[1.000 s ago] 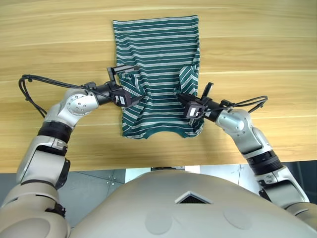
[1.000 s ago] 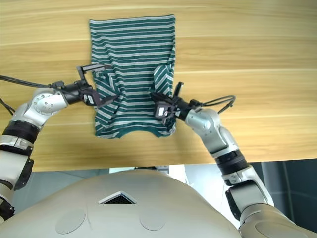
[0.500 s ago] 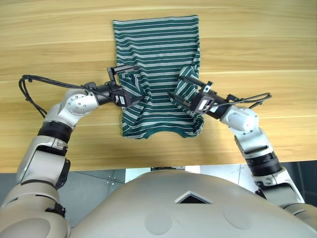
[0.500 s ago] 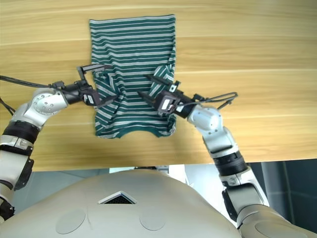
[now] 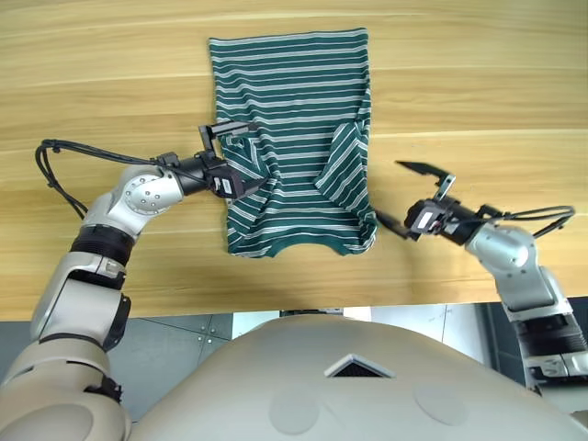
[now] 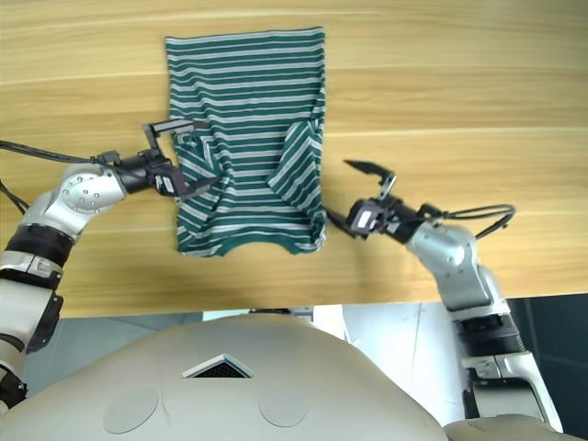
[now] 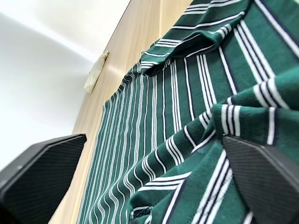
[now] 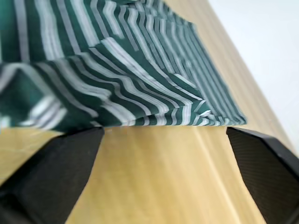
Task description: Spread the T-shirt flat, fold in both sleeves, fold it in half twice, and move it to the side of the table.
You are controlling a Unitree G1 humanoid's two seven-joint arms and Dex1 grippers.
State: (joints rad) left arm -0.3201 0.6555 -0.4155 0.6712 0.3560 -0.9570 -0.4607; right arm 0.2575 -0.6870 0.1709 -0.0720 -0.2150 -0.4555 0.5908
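You see your left gripper (image 5: 234, 158) wide open over the T-shirt (image 5: 294, 92); your right gripper (image 5: 404, 196) gapes empty just beside it.

- The left arm (image 5: 129, 207) is held out to the robot's left and bent at the elbow, with the forearm turned inward across the front.
- The left gripper (image 5: 260, 152) is set low, with its two fingers spread wide apart.
- The right arm (image 5: 514, 266) is bent in the same way, and its forearm is pointed inward.
- The right gripper (image 5: 387, 190) is held low, with its fingers parted wide.
- The two grippers are turned toward each other and are well apart.
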